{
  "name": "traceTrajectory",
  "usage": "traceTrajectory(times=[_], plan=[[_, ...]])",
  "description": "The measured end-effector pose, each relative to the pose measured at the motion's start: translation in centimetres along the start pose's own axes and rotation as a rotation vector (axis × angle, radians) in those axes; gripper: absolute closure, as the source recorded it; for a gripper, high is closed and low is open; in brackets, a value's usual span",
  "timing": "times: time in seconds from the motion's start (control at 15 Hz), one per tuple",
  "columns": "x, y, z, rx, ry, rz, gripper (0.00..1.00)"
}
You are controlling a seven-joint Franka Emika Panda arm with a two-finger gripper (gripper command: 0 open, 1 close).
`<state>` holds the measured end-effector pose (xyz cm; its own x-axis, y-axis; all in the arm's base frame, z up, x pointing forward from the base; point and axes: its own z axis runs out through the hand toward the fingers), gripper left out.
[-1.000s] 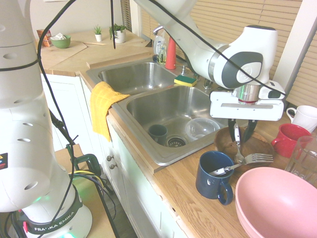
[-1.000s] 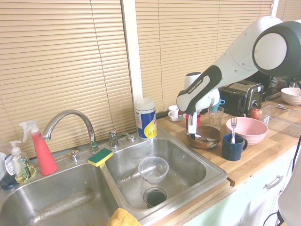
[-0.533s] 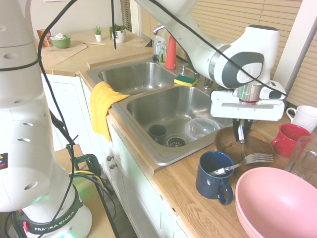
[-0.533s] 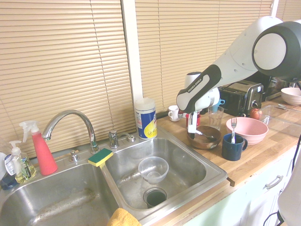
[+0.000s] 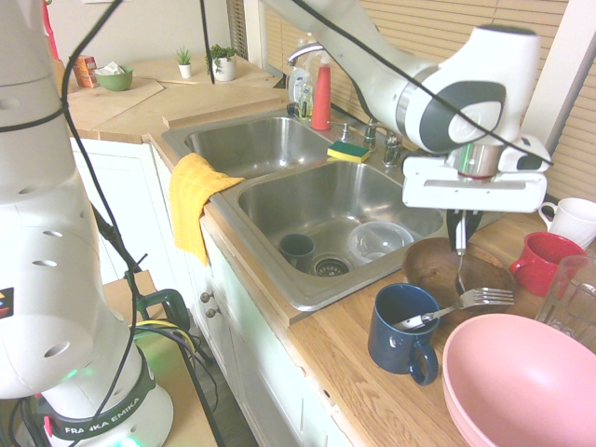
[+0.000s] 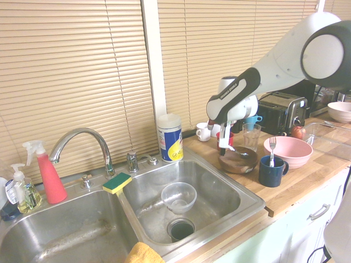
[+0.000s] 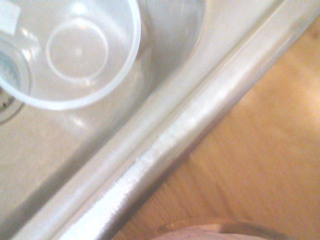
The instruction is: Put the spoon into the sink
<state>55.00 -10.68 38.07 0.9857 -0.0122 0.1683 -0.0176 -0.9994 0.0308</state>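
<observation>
The gripper [image 5: 460, 240] points straight down above a brown bowl [image 5: 438, 268] on the wooden worktop [image 5: 345, 358], its fingers closed on the upper end of the spoon [image 5: 459, 272], which hangs clear above the bowl's inside. In the first exterior view the spoon reads as a thin, pale, shiny vertical sliver, handle uppermost; its bowl end is hard to separate from the brown surface behind it. In the second exterior view the gripper [image 6: 223, 147] shows as a dark stub and the spoon [image 6: 237, 151] appears only as a short bright streak running sideways over the bowl [image 6: 239, 160], so its shape cannot be made out there. The wrist view shows neither fingers nor spoon: it holds only the blurred steel rim of the sink [image 7: 165, 135], a clear plastic cup [image 7: 70, 50] cut off at the frame edge, the worktop, and a sliver of the brown bowl at the bottom edge. The sink [image 5: 279, 279] is a double steel basin; the first exterior view shows a dark cup [image 5: 297, 250] beside the drain and a yellow cloth [image 5: 194, 200] draped over the front rim, whereas the second shows only a corner of that cloth. A fork [image 5: 461, 304] rests in a blue mug [image 5: 402, 332] near a pink bowl [image 5: 521, 382], which the frame crops. A sponge [image 6: 117, 183] lies on the divider by the tap [image 6: 82, 143].
</observation>
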Motion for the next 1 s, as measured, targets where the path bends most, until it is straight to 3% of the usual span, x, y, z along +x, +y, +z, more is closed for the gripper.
traceTrajectory(times=[0.47,0.73,1.0], plan=[[-1.3,-3.2,-5.8,-0.015,0.056,-0.049,1.0],[-1.8,-11.1,-6.6,-0.092,0.059,-0.101,1.0],[-3.9,-19.7,-3.2,-0.189,0.034,-0.16,1.0]])
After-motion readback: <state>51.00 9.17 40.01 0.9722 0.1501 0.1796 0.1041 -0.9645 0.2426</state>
